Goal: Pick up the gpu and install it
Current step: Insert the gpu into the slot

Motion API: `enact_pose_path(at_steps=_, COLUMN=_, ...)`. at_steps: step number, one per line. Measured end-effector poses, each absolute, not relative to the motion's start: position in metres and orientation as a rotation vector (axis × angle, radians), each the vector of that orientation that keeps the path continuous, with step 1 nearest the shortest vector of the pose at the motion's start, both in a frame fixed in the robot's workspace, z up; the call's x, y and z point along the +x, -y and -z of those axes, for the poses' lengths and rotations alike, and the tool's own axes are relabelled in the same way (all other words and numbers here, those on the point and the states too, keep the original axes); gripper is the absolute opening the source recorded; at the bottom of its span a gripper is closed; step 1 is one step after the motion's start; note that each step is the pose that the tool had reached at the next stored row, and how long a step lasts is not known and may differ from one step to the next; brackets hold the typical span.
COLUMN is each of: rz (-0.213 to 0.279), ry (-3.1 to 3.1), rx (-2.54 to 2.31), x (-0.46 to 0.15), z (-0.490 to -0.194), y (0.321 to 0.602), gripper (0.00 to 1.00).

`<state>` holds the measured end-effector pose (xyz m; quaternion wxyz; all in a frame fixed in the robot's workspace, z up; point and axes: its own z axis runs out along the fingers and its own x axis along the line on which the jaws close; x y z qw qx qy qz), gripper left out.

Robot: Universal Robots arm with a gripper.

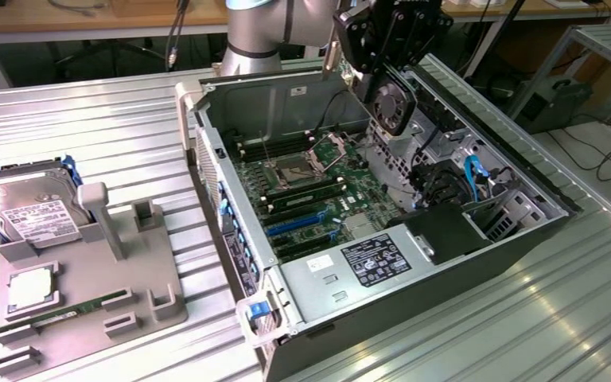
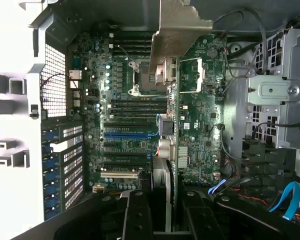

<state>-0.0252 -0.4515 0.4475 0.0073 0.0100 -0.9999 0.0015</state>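
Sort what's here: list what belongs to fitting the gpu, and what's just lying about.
Job in hand:
gpu, held in the gripper over the open case
motherboard with its blue slot

Lying about:
hard drive
RAM stick
silver chip
grey holder under all three

An open computer case [image 1: 274, 103] sits at the frame's centre on the ribbed metal table [image 1: 93, 119], motherboard [image 1: 305, 191] and power supply [image 1: 375, 259] exposed. Lower left, a grey fixture [image 1: 125, 274] holds 1 hard drive [image 1: 29, 211], 1 CPU [image 1: 32, 288] and 1 RAM stick [image 1: 67, 312].
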Motion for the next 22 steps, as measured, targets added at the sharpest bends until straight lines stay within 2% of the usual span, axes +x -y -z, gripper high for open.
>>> enact_pose_path(at_steps=22, rz=-0.007, ry=3.103, rx=0.394, x=-0.0253, z=-0.4475, y=0.4516, gripper=0.28)
